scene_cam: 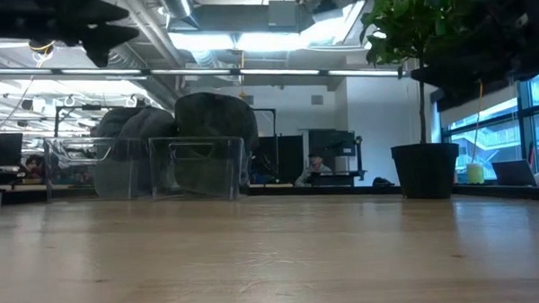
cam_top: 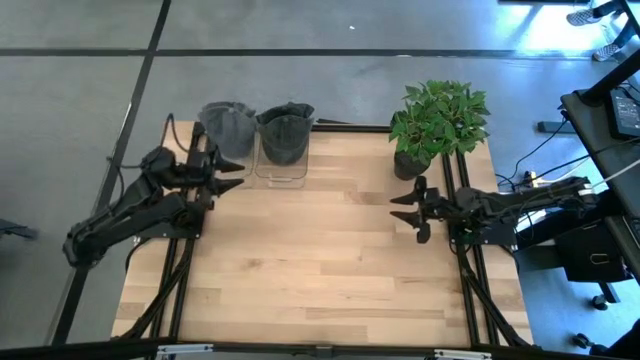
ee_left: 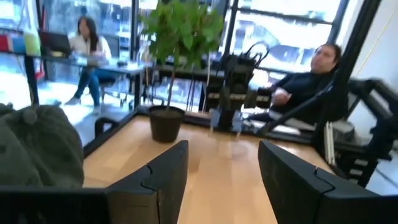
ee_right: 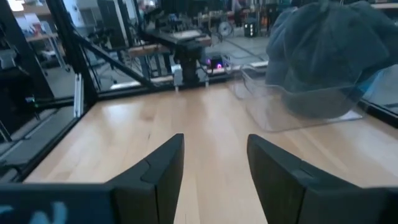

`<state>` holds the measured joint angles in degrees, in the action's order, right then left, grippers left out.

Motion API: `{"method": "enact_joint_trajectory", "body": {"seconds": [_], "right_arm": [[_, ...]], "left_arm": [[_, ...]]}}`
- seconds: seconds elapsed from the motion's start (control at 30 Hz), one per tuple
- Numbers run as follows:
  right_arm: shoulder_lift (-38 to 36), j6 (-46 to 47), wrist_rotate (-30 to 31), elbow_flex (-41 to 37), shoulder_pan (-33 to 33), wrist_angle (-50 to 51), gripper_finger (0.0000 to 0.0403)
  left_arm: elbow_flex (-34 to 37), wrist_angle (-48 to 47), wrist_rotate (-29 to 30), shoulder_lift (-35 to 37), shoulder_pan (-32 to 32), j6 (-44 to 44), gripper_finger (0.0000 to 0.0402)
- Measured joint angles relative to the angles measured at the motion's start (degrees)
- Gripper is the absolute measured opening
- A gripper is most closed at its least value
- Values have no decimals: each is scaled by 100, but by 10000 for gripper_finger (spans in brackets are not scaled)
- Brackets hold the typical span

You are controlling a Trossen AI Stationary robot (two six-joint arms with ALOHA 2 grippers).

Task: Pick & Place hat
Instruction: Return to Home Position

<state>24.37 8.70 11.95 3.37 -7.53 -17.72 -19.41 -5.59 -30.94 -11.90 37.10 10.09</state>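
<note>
left hand (cam_top: 232, 176) released, empty, just beside bins (cam_top: 280, 172) | right hand (cam_top: 408, 214) released, well apart from bins | caps (cam_top: 285, 135) inside bins

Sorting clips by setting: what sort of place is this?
Probably an open-plan office or lab: a person at a desk, ceiling ducts, and a table with left gripper and right gripper open above.

A pale wooden table (cam_top: 330, 260) on a dark frame fills the middle of the overhead frame, most of its planks bare. Along its top edge, left of centre, two clear bins stand close side by side, the left bin (scene_cam: 72, 172) and the right bin (scene_cam: 162, 173). A potted plant (cam_top: 438, 120) stands at the table's upper right corner.
</note>
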Motion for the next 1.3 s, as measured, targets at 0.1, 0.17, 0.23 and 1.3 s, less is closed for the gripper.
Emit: {"method": "enact_joint_trajectory", "body": {"seconds": [0.1, 0.17, 0.23, 1.3], "right_arm": [[-268, 5, 8, -86, 0, -2, 177], [-419, -3, 91, -124, 0, 22, 177], [-547, -10, 96, -175, 0, 17, 177], [-1892, 154, 553, -269, 2, 1511, 177]], "left_arm": [[212, 137, 3, 451, 0, 249, 189], [398, 212, 107, 726, 0, 320, 189], [623, 295, 264, 950, 0, 478, 189], [1894, 1295, 574, 1189, -131, 867, 189]]}}
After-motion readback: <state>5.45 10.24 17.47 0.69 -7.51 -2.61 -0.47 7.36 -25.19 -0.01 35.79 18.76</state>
